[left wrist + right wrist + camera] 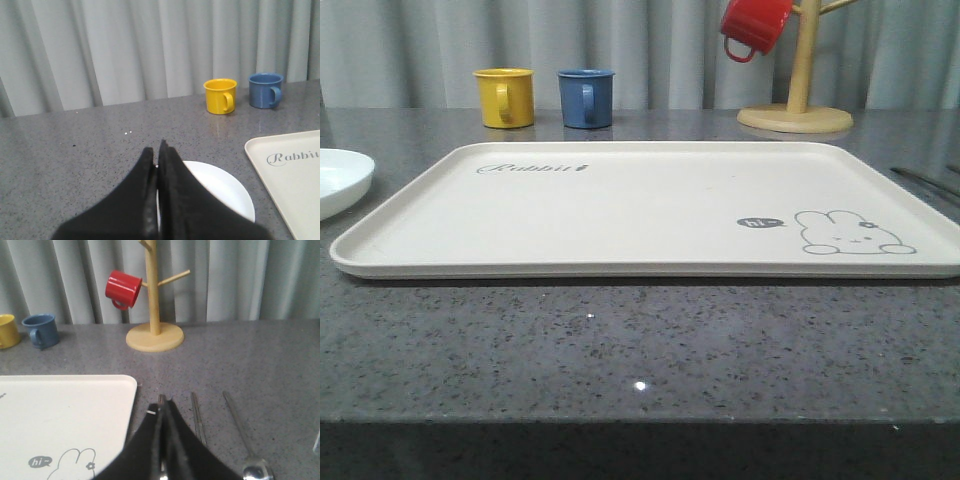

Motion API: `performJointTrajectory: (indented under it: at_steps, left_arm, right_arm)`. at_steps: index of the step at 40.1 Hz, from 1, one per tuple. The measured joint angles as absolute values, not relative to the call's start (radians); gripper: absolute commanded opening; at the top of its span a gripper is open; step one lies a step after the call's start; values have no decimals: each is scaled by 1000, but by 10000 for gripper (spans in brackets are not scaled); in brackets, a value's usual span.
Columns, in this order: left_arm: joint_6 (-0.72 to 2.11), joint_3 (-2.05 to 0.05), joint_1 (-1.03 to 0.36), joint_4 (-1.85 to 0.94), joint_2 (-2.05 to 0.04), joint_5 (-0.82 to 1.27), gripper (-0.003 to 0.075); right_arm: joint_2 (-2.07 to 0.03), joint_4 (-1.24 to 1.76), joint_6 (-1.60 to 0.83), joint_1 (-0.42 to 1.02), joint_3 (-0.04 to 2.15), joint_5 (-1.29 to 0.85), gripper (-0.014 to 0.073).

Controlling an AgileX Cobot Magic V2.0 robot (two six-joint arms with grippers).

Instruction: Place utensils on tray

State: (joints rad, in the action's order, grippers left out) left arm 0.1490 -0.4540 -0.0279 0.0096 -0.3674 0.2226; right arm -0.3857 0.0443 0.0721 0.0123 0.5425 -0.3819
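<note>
Grey pleated curtains back a dark speckled table [620, 340]. At the far left of the front view, a round white plate [338, 180] sits on the table just beside the left edge of the tray [650, 205], apart from it. In the left wrist view the left hand [159, 150] hangs above the plate's near side, its two black fingers pressed together with nothing between them.

Behind the tray's left half stand a yellow mug [505, 97] and a blue mug [586, 97], side by side near the curtain. The cream tray lies flat at the table's centre; it bears "Rabbit" script at its left rear and a grey rabbit drawing [850, 233] at its right front.

Right of the mugs, a wooden mug stand [798, 105] carries a red mug [755, 27] on one peg.

Right of the tray, on the bare table, lie the fork [162, 399], chopsticks [197, 417] and spoon [246, 444], roughly parallel. The right hand [165, 407] is closed, fingers together, over the fork; whether they touch it cannot be told.
</note>
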Motion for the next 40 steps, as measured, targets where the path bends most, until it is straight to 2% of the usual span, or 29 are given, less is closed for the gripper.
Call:
performJointTrajectory:
  at_steps: [3,6,8,14,17,21,31,40]
  left_arm:
    - [149,-454,-28,11,-379,228,-4]
    - [149,-454,-28,10,-379,232,75]
    - [149,-454,-28,10,-379,232,165]
    - [149,-455,-28,8,-379,236,533]
    - [149,-455,-28,0,-379,236,635]
    - [149,-455,-28,0,-379,236,648]
    - [149,-460,-28,-41,-393,245,565]
    - [166,-614,-28,-45,-618,416,512]
  right_arm:
    - [-407,44,72,12,544,-392,-29]
    - [-412,44,72,12,544,-400,70]
    - [-412,44,72,12,544,-401,162]
    - [-412,44,72,12,544,-402,497]
    - [-412,44,72,12,544,-403,577]
    - [-412,44,72,12,544,-403,596]
    - [-412,44,72,12,545,-403,593]
    - [-412,44,72,12,545,-403,593]
